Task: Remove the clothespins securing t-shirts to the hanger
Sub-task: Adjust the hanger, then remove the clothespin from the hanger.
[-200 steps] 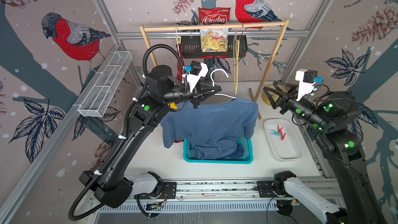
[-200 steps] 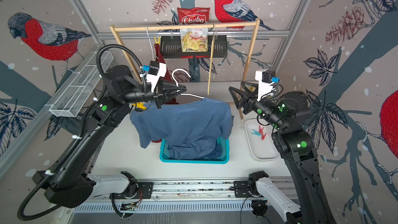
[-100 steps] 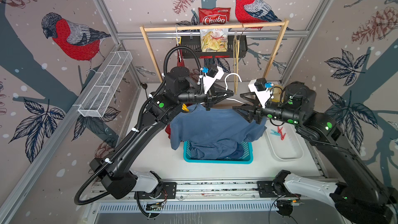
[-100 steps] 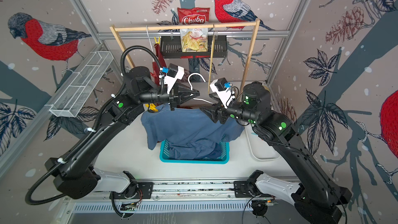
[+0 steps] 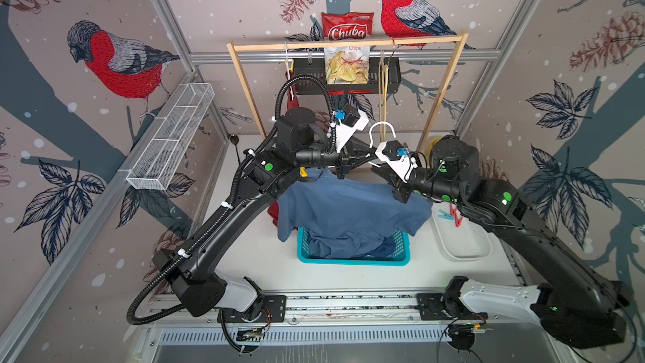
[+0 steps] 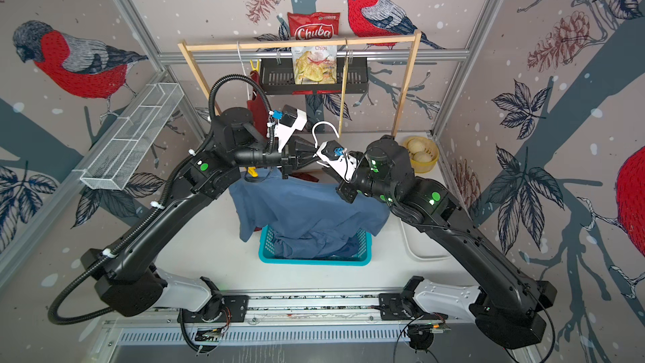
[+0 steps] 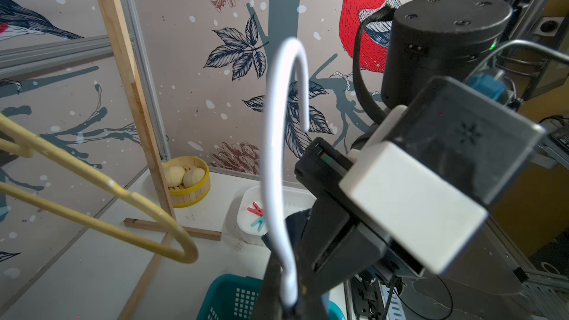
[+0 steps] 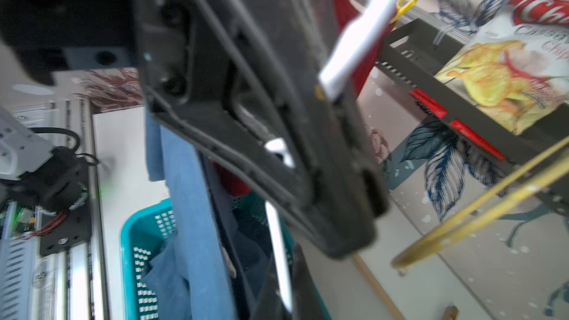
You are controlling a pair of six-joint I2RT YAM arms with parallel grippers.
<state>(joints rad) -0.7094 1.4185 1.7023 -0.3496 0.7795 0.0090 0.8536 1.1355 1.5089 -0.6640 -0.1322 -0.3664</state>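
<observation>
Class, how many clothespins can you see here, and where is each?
4. A red clothespin and a blue clothespin lie in the white tray; a yellow clothespin sits atop the blue shirt; a second yellow clothespin tops the hanging red shirt. Others may be hidden.

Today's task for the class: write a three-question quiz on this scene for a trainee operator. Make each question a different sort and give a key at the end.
1. True or false: the blue t-shirt hangs above the teal basket.
2. The clothespins lying in the white tray are: A) red and light blue; B) green and black; C) all white.
3. Fill in: the left end effector is shut on the neck of the white ____.

Key: 1 true; 2 A; 3 hanger.
</observation>
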